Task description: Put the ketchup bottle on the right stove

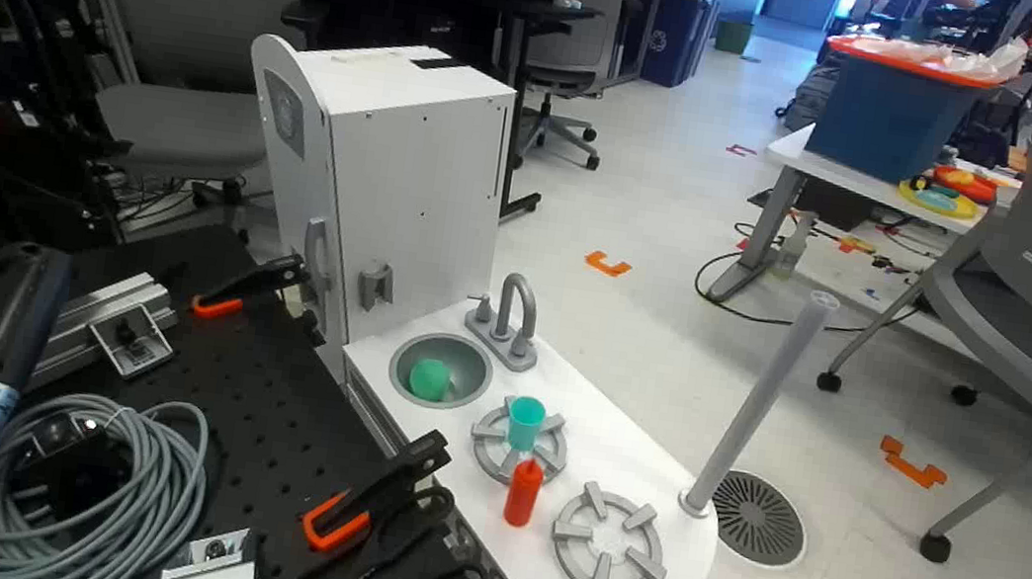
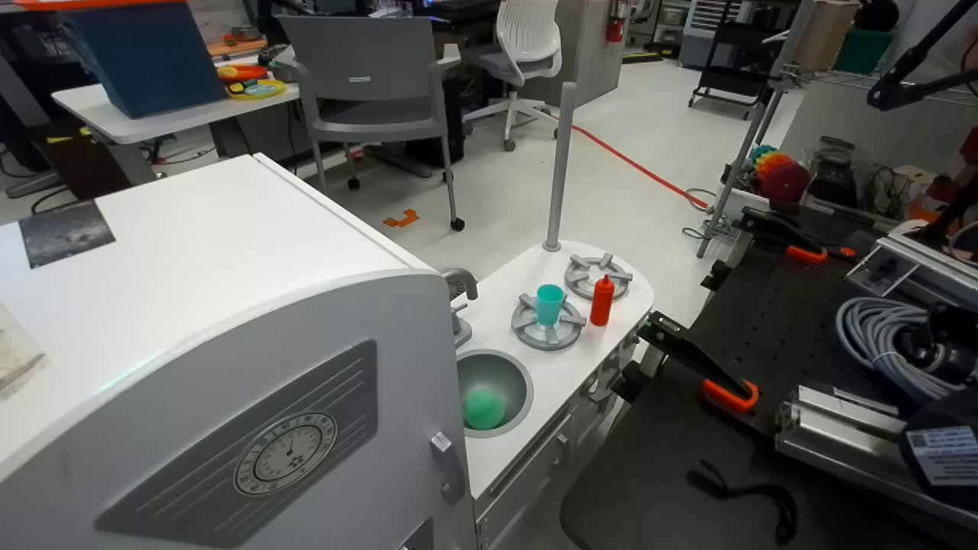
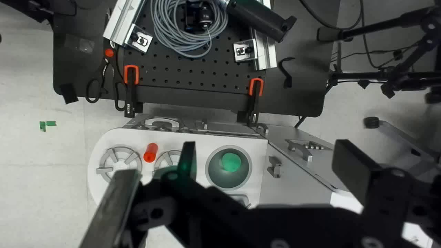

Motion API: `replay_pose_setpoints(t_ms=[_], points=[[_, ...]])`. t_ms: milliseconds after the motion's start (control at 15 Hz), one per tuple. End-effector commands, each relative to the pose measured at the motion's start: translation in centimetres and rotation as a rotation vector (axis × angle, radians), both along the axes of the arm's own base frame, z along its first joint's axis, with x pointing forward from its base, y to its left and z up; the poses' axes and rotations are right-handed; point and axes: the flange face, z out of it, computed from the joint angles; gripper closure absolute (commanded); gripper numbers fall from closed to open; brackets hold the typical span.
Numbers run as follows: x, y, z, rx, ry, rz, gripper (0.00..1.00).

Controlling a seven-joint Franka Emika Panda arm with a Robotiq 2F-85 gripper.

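The ketchup bottle is a small red bottle (image 1: 523, 496) standing upright on the white counter between two burner grates, near the counter's front edge. It also shows in an exterior view (image 2: 602, 302) and in the wrist view (image 3: 151, 153). The right stove, a bare grey grate (image 1: 602, 572), lies at the rounded end by the grey post; it also shows in an exterior view (image 2: 619, 276) and the wrist view (image 3: 104, 170), partly hidden by gripper parts. My gripper (image 3: 268, 162) is open, with nothing between its fingers, high above the counter. It is out of both exterior views.
A teal cup (image 1: 525, 422) stands on the neighbouring grate (image 2: 527, 319). A grey post (image 1: 760, 401) rises at the counter's end. A sink (image 1: 478, 364) holds a green ball (image 1: 429, 379), near a faucet (image 1: 519, 300) and a tall white cabinet (image 1: 422, 168). A black table (image 3: 193, 93) adjoins the counter.
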Motion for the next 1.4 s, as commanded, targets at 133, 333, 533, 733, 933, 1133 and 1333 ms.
replay_pose_setpoints(t_ms=[133, 333, 533, 733, 933, 1133, 1333], points=[[0.0, 0.0, 0.1, 0.0, 0.0, 0.0, 0.0], [0.0, 0.0, 0.1, 0.0, 0.0, 0.0, 0.0], [0.5, -0.2, -0.5, 0.013, -0.009, -0.014, 0.0], [2.9, -1.6, -4.0, 0.007, -0.052, -0.061, 0.0], [5.7, -3.0, -8.8, -0.01, -0.096, -0.104, 0.0], [8.2, -4.6, -14.4, 0.014, -0.088, -0.163, 0.0], [10.5, -6.1, -20.5, 0.007, -0.086, -0.223, 0.0]])
